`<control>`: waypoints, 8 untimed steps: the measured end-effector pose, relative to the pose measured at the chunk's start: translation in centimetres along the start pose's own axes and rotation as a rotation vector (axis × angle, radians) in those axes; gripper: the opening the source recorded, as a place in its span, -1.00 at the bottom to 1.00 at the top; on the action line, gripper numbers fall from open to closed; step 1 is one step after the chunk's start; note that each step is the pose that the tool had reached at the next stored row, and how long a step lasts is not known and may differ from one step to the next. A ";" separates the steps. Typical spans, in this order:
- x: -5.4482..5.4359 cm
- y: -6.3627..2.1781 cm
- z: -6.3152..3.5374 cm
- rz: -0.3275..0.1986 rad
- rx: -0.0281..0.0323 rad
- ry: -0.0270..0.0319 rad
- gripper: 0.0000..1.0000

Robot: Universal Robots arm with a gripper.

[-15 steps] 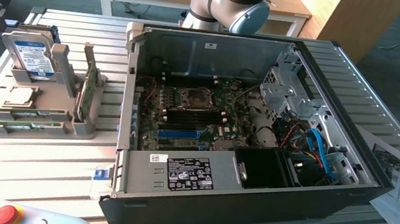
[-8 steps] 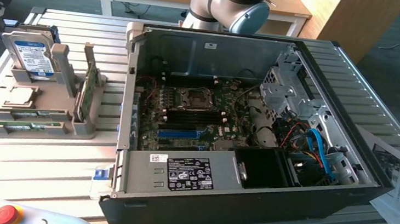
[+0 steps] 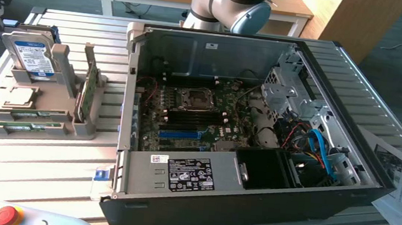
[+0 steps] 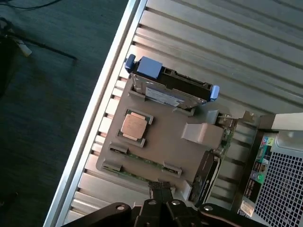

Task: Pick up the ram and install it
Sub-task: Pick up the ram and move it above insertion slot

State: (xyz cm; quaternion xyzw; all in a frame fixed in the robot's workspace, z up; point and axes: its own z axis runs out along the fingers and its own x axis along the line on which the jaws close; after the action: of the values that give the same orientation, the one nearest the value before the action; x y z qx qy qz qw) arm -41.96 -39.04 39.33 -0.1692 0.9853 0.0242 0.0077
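Green narrow ram stick lies in grey plastic holder below my empty, pressed-together claw; I'd open before descending squarely.

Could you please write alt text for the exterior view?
An open black computer case with its green motherboard exposed sits on a slatted metal table. At the exterior view's left, a grey holder carries a blue-labelled silver hard drive, a square silver processor chip and narrow green ram sticks.
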 end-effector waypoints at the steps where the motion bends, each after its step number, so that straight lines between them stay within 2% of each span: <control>1: 0.0 0.00 0.00 -0.017 -0.0004 0.0008 -0.79; 8: 0.0 0.00 0.00 -0.143 -0.0033 0.0065 -0.79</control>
State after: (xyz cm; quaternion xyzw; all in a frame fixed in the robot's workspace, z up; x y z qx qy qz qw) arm -41.96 -39.03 39.33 -0.2394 0.9706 0.0246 0.0059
